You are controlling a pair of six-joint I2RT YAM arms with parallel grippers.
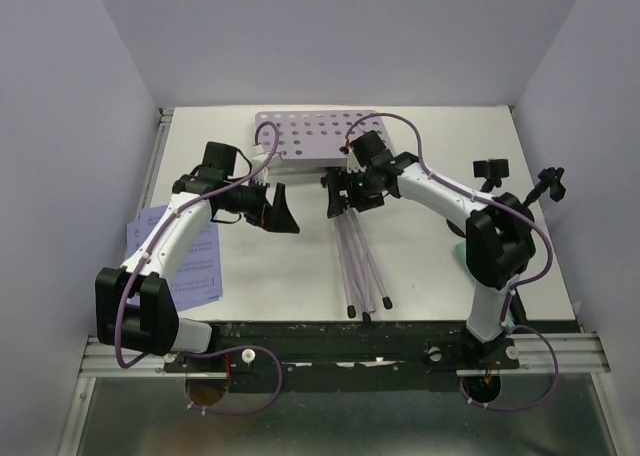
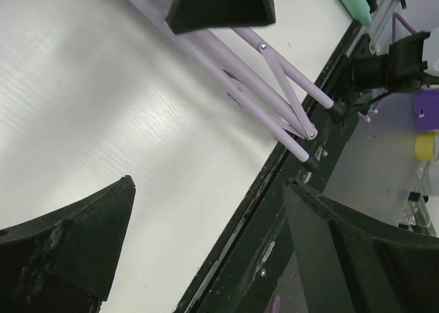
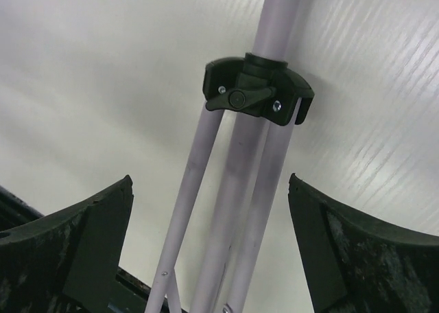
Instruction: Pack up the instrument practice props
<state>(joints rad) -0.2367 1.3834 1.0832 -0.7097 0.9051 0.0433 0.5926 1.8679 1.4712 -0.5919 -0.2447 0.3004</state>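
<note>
The lilac perforated music rack (image 1: 312, 136) lies flat on the white table, its folded tripod legs (image 1: 360, 266) pointing toward the front edge. My right gripper (image 1: 337, 198) hovers open over the legs just below their black collar (image 3: 257, 93). The legs (image 3: 233, 210) run between its fingers (image 3: 75, 244) without touching them. My left gripper (image 1: 280, 211) is open and empty, just left of the legs (image 2: 267, 100). A mint-green microphone tip (image 2: 351, 3) shows in the left wrist view. Sheet-music pages (image 1: 185, 256) lie at the left under the left arm. Two black mic holders (image 1: 490, 168) (image 1: 550, 183) stand at the right.
A black rail (image 1: 380, 331) runs along the table's front edge, right at the feet of the legs. White walls close in the table on the left, back and right. In the left wrist view a right-gripper finger (image 2: 219, 7) shows over the legs.
</note>
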